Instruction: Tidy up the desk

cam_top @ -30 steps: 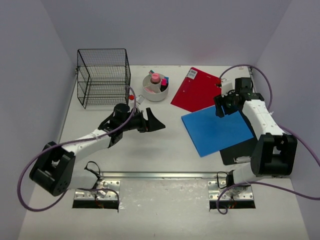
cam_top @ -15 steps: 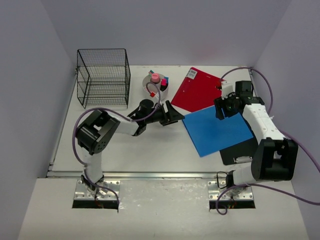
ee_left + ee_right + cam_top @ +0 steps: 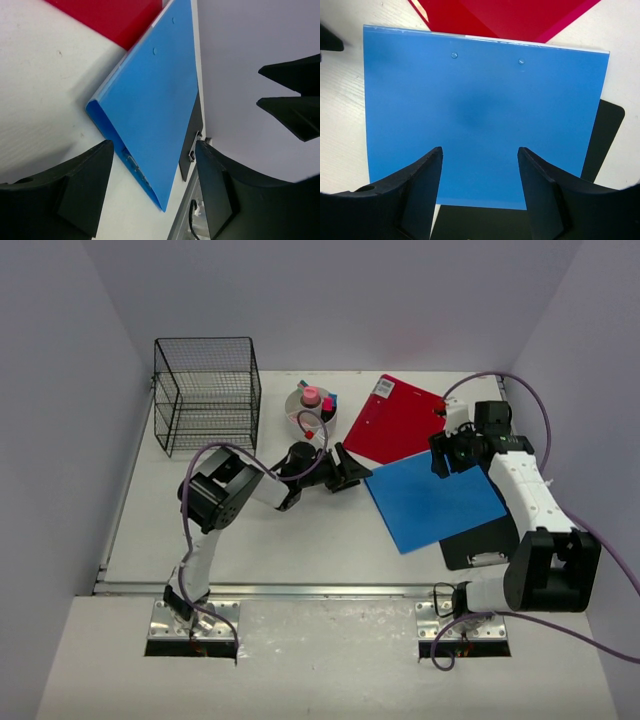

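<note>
Swinging across from the 9 o'clock side, the left arm has folded its elbow up off the surface and carried the left gripper (image 3: 350, 472) from the middle of the surface to the 9 o'clock corner of the blue folder (image 3: 435, 502). The right arm has barely shifted.

Seen from the left wrist camera, the left gripper's (image 3: 154, 147) fingers are spread apart with nothing pinched. The blue folder's (image 3: 150, 115) near corner shows in the gap between them, with its open edge facing the camera. The right gripper (image 3: 440, 455) hovers over the folder's 12 o'clock edge. In the right wrist view its fingers are also spread, and the blue folder (image 3: 485, 110) lies flat between and beyond them. The fingertips do not touch the cover.

The desk surface (image 3: 300, 540) fills the floor of the lavender-walled enclosure, and a silver rail (image 3: 320, 590) runs along its 6 o'clock edge, just ahead of the arm bases. The blue folder lies at about 3 o'clock. It overlaps a red folder (image 3: 395, 420) at 1 o'clock and a black clipboard (image 3: 490, 540) at 4 o'clock. A black wire basket (image 3: 205, 395) stands at 10 o'clock. Beside it, at about 12 o'clock, sits a round white holder (image 3: 312, 412) with pink items in it.
</note>
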Available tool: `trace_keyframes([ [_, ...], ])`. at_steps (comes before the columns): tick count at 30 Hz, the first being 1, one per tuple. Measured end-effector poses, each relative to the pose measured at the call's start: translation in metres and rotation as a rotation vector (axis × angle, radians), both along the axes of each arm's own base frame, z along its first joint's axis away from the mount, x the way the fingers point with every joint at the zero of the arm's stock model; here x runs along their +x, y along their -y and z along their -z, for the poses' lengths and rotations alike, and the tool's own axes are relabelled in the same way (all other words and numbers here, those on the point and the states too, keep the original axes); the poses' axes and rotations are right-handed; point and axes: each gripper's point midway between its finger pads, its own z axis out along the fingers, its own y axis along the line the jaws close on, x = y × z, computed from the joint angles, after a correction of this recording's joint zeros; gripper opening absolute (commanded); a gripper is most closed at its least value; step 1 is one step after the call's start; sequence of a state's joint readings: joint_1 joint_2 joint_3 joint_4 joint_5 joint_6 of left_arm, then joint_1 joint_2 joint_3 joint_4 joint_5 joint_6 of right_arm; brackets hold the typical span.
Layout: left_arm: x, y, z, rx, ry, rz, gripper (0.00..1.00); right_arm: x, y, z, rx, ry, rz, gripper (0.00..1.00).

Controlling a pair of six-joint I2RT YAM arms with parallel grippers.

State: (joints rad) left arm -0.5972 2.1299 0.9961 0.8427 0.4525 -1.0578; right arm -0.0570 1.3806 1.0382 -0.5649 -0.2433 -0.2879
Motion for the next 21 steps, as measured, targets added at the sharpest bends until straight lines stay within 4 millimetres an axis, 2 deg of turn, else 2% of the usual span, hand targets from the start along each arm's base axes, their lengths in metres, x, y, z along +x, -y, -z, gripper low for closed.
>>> trace_keyframes([
  [4,0.006,0.01,0.005,-0.02,-0.006,-0.001,0.6,-0.001,0.0,-0.006,0.0,0.018,-0.002,0.64],
  [12,0.003,0.027,0.023,-0.032,-0.061,0.012,0.58,-0.002,-0.001,-0.015,0.002,0.042,-0.006,0.65],
  [21,0.007,0.037,0.024,-0.067,-0.083,0.01,0.42,-0.004,-0.004,-0.015,0.012,0.04,-0.017,0.65],
])
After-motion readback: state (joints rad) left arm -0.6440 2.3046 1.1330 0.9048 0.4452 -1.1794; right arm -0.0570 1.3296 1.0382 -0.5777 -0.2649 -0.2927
